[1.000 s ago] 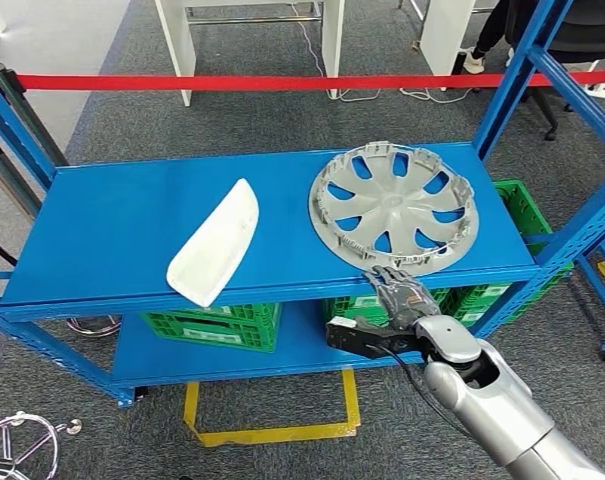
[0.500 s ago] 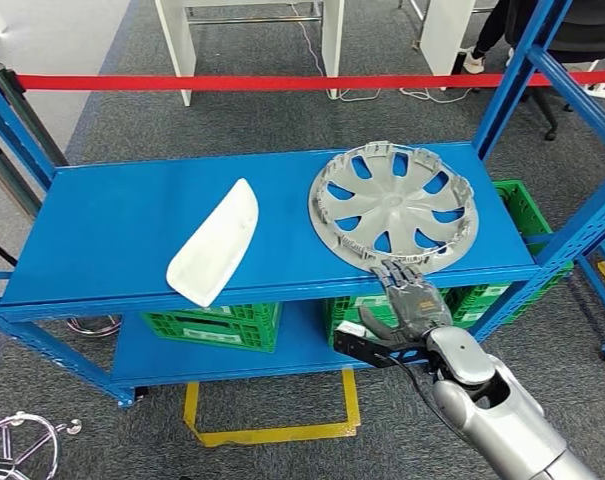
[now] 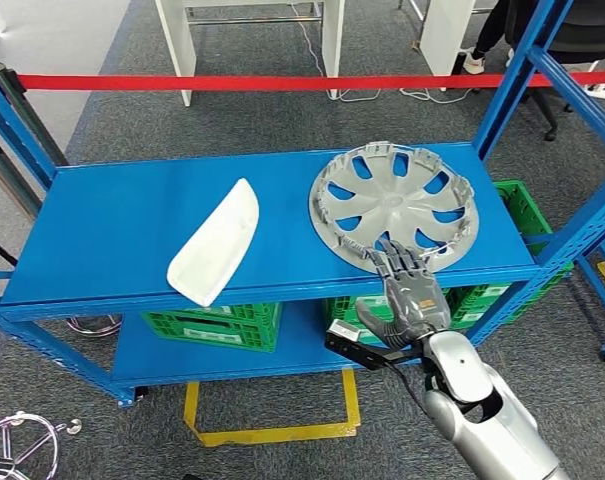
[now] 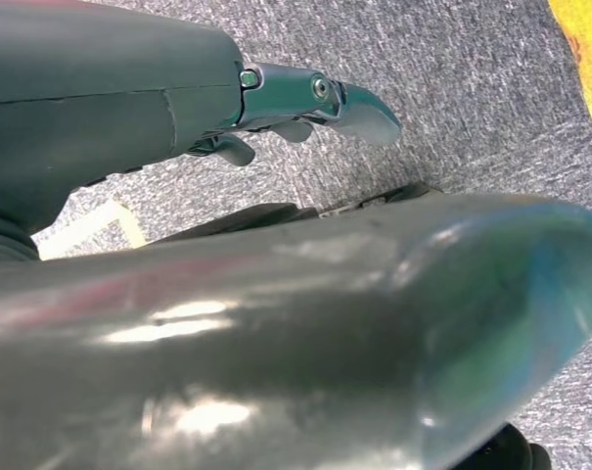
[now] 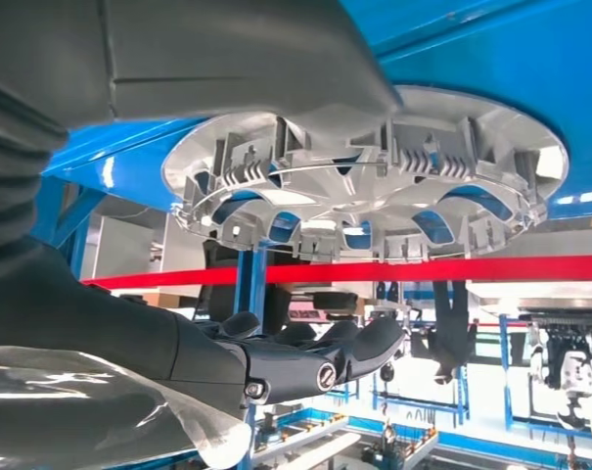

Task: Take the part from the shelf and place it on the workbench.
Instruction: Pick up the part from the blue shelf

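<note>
The right hand is at the front edge of the blue metal shelf, with its dark fingers spread apart and reaching over the near rim of the round grey plastic wheel cover. It holds nothing; the fingers are just above or just touching the rim, and I cannot tell which. In the right wrist view the grey thumb sits on one side of the wheel cover and the dark fingers on the other side, with a gap between them. The silver right arm comes up from the bottom of the head view, and a black box with a cable sticks out beside the wrist. The wheel cover lies flat on the right part of the top board, with its inside ribs facing up. A white curved plastic piece lies on the same board, well apart to the left. Green plastic crates stand on the lower board. A red tape stretches across behind the shelf, above the grey carpet floor. Yellow lines mark the floor in front. The left hand hangs over the carpet, holding nothing, and I cannot tell if its fingers are apart or curled.
</note>
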